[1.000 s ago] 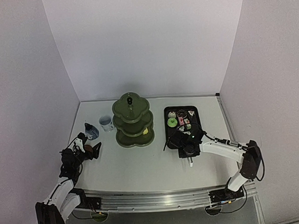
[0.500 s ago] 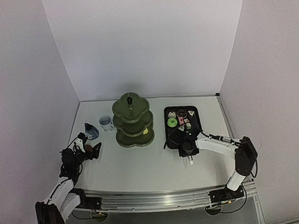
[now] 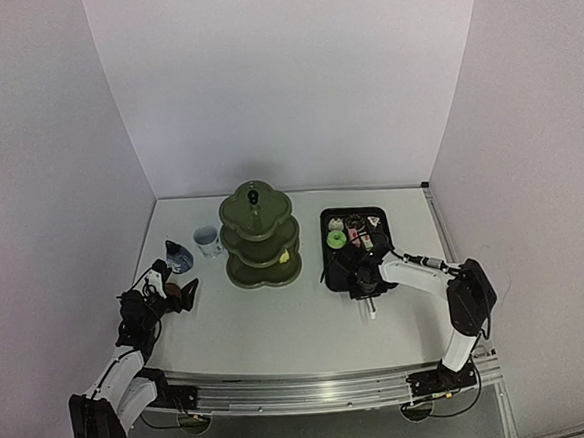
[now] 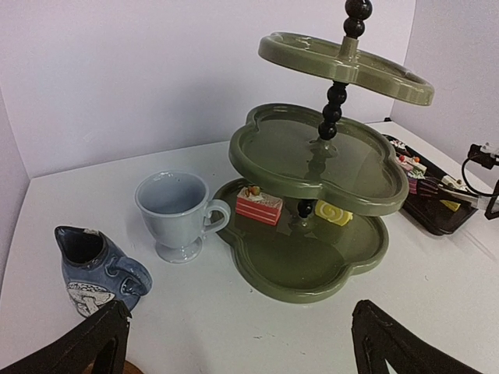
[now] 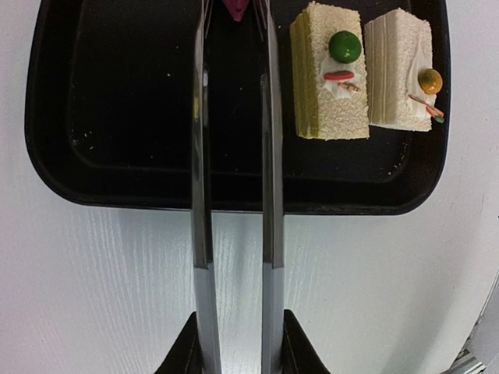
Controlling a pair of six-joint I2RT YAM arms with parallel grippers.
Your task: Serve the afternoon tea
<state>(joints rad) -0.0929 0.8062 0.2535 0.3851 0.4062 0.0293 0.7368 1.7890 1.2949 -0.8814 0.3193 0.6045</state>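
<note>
The dark green three-tier stand (image 3: 259,237) stands mid-table; in the left wrist view (image 4: 312,257) its bottom tier holds a pink cake slice (image 4: 259,206) and a yellow roll (image 4: 334,212). The white cup (image 4: 175,212) and the small blue pitcher (image 4: 97,269) stand to its left. My left gripper (image 4: 242,351) is open and low on the table in front of them, with a brown coaster (image 3: 178,295) by its left finger. My right gripper (image 5: 234,354) is shut on the metal tongs (image 5: 201,195). Their tips reach over the black tray (image 5: 54,148) to a pink piece (image 5: 234,8), next to two cakes (image 5: 329,74).
The black tray (image 3: 354,237) with several small cakes and a green doughnut (image 3: 335,238) lies right of the stand. White walls close in the back and both sides. The right arm's elbow (image 3: 470,292) sits near the right wall.
The right arm's elbow has swung in to the left and the gripper with the tongs has moved slightly further over the tray. The left arm has not moved.
</note>
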